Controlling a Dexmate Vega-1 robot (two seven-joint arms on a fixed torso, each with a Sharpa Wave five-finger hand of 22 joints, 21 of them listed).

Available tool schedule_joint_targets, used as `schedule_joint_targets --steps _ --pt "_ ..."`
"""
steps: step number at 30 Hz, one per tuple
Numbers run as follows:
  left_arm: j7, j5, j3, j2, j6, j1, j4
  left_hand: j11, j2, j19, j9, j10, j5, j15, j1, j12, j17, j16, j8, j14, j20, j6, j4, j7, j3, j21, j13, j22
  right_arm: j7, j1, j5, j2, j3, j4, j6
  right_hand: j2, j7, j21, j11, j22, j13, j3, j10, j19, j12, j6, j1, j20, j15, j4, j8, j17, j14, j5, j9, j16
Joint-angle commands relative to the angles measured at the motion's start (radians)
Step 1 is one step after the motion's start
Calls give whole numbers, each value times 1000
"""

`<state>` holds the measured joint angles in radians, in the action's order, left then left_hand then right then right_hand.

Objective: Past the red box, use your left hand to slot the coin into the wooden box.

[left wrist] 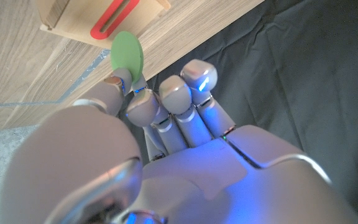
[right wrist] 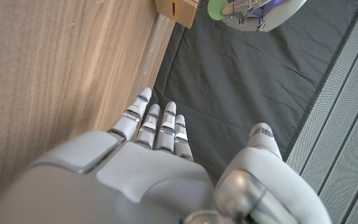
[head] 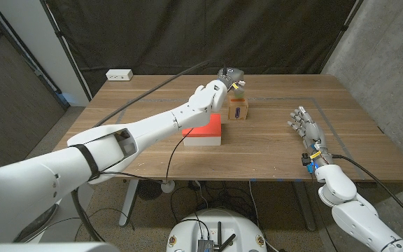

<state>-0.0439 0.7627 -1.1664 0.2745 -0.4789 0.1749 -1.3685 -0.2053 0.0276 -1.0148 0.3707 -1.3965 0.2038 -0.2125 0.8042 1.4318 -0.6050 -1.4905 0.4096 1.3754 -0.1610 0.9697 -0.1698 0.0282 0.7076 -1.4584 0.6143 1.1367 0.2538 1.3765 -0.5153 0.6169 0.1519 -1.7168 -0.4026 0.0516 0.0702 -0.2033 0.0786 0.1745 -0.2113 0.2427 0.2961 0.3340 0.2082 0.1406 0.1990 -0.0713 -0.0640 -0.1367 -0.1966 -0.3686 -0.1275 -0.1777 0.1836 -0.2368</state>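
Head view: the left hand (head: pixel 224 78) reaches over the red box (head: pixel 203 130) and pinches a green coin (head: pixel 239 85) just above the wooden box (head: pixel 238 108), which stands on the desk (head: pixel 145 112) just behind the red box. The right hand (head: pixel 305 126), well to the right of the wooden box, holds nothing, fingers apart.

Left wrist view: the left hand's fingertips (left wrist: pixel 124 84) pinch the coin (left wrist: pixel 127 53) on edge, close to the red-rimmed slot (left wrist: pixel 112 18) in the wooden box (left wrist: pixel 61 15).

Right wrist view: the right hand (right wrist: pixel 160 155) shows straight fingers by the desk edge; beyond, the left hand holds the coin (right wrist: pixel 216 9) near the wooden box (right wrist: pixel 176 9).
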Motion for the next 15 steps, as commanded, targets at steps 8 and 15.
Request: schedule_joint_targets --steps 8,15 --pt "16 1 5 -13 44 5 43 -4 -1 5 -1 2 -4 1 -7 3 -4 4 9 -4 -50 11 0 2 -5 12 6 0 -4 -13 -3 -3 9 16 -3 0 -2 1 2 4 -5 5 10 7 5 4 0 -1 -2 -6 -3 -5 -6 2 6 -3" --pt "26 -10 7 -10 84 0 60 -4 -2 -1 0 0 -4 1 -7 -3 -9 5 11 -4 -50 11 1 3 -6 8 -2 3 -3 -13 -4 -3 10 16 -2 0 -1 1 4 4 -5 6 10 8 5 5 0 -2 -3 -6 -4 -5 -6 2 6 -3"
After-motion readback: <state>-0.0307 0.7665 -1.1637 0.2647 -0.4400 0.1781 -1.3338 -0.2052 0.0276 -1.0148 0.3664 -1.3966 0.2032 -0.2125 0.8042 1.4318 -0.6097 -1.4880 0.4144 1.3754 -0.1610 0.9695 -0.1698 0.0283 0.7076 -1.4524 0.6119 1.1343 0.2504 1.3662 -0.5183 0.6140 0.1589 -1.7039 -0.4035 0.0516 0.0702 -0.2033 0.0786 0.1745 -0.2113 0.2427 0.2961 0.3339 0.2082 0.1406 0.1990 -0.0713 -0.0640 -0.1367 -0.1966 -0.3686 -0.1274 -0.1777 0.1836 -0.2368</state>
